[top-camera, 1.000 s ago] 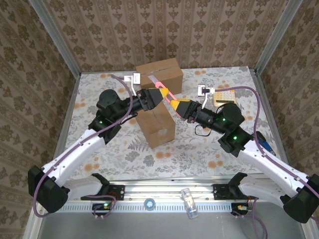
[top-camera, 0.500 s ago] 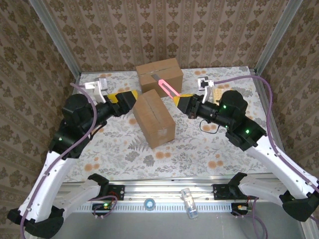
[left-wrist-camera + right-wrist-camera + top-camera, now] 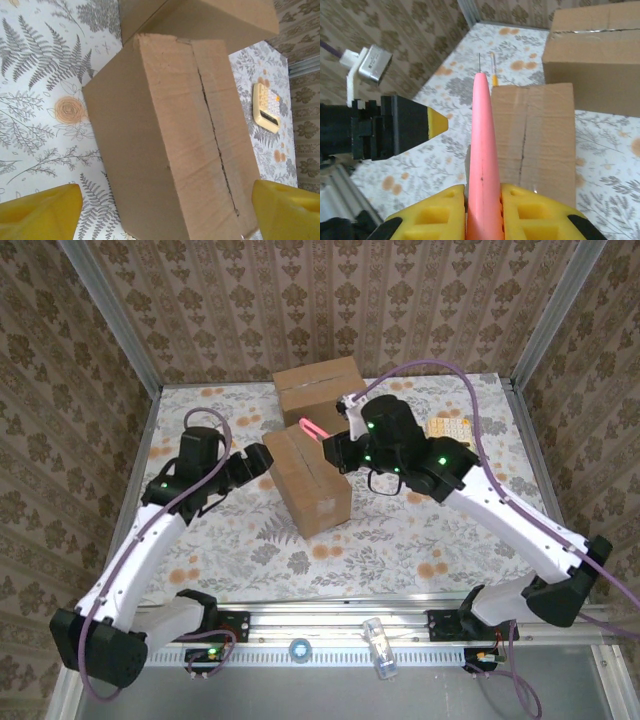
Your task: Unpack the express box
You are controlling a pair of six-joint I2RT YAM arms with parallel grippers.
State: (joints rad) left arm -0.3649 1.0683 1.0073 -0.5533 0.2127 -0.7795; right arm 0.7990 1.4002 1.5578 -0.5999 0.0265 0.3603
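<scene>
1. Cardboard first: the express box [image 3: 312, 483] stood near the middle of the counter [image 3: 420, 540], flaps closed, with a dark jagged line running along its top seam [image 3: 215, 130].
2. I saw a second cardboard box [image 3: 320, 390] just behind it, toward the far wall; I could not tell whether the two touched.
3. My right end effector [image 3: 482, 215] was clenched on a pink tool [image 3: 482, 150], with a yellow finger pressed to each of its sides.
4. In the right wrist view the tool's thin tip pointed out past the far left corner of the express box. From above it hung at the box's far top edge, and I could not judge contact.
5. My left end effector [image 3: 165, 215] was released, its yellow fingers [image 3: 40, 210] spread wide with the express box between them. It sat at the box's left side.
6. A cream calculator [image 3: 266, 107] lay on the counter off to the right of the boxes.
</scene>
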